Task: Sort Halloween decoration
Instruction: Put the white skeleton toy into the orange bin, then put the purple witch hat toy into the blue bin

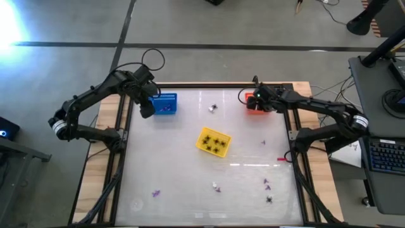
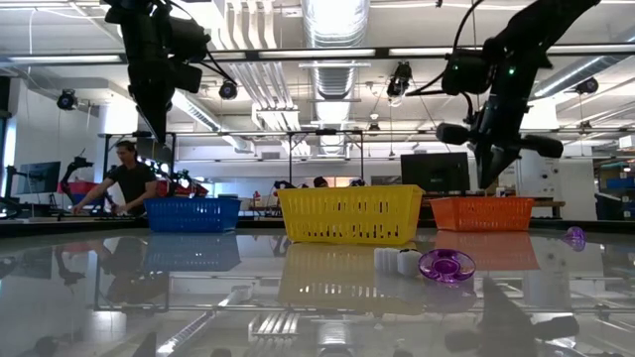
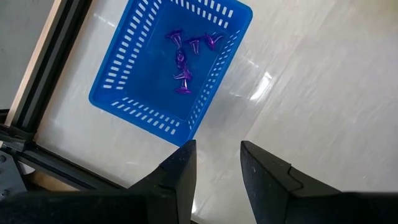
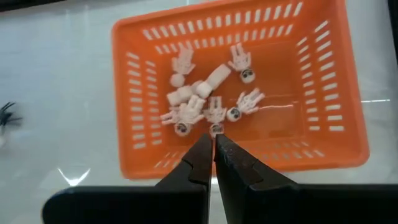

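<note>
Hovering over the orange basket [image 4: 239,93] at the table's far right corner, right gripper [image 4: 214,144] is shut, empty; left gripper [image 3: 214,155] part-open, empty.

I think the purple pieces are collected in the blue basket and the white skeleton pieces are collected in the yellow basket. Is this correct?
Not quite. The white skeleton pieces are in the orange basket, as the right wrist view shows. The yellow basket holds black spiders, seen in the high view. The purple pieces do lie in the blue basket.
</note>
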You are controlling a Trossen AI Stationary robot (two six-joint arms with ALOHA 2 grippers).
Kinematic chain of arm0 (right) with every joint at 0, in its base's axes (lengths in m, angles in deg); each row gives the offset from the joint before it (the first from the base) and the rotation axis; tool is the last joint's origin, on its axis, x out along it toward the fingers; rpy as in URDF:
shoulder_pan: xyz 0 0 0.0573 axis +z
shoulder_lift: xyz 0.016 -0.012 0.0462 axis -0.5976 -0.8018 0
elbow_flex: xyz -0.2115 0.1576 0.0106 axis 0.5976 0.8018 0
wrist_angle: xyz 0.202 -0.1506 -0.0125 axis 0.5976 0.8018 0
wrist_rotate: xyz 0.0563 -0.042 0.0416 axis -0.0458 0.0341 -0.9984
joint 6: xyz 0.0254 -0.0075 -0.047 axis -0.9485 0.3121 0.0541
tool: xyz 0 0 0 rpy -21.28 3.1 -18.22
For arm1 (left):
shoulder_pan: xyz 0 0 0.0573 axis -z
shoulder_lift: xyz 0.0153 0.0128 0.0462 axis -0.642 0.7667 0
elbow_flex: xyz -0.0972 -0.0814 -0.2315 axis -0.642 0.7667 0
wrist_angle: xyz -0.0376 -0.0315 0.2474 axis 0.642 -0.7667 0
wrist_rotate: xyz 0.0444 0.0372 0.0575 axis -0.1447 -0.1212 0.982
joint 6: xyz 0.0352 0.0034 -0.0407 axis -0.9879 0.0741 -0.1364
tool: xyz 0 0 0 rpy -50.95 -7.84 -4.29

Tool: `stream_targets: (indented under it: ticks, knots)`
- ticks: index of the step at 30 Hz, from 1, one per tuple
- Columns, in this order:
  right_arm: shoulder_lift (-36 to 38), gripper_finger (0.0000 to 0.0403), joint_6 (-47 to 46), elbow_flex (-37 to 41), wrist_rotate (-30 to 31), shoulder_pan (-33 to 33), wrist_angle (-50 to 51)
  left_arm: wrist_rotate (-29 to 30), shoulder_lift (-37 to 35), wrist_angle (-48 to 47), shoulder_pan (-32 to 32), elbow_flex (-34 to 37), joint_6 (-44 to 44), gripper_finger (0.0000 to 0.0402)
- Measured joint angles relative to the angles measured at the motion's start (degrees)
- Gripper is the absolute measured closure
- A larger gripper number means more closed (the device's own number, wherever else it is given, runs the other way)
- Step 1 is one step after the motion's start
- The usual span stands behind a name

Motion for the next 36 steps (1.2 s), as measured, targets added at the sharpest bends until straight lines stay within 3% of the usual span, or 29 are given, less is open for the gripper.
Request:
stream_targets:
  ticks: [12, 19, 28, 33, 36]
  knots:
    - [-0.5, 0.0390, 2.4, -0.1, -0.4, -1.1, -0.5, 0.2, 0.0, 0.2, 0.0, 0.0, 1.0, 0.0294]
    - [-0.4, 0.0390, 8.4, -4.2, -2.0, -0.1, -0.4, 2.9, 0.0, 0.0, 0.0, 0.0, 1.5, 0.0292]
    - [-2.2, 0.0390, 13.0, -11.1, -1.7, 2.6, 0.1, 0.9, 0.1, -0.2, 0.0, 0.0, 3.2, 0.0241]
    - [-1.9, 0.0390, 14.8, -14.9, -10.5, 4.8, 3.0, -0.1, 0.1, -0.5, 0.0, 0.0, 4.5, 0.0226]
    - [-1.8, 0.0390, 15.1, -18.1, -11.3, 7.3, 9.2, -0.5, 0.1, -0.6, 0.0, 0.0, 4.6, 0.0226]
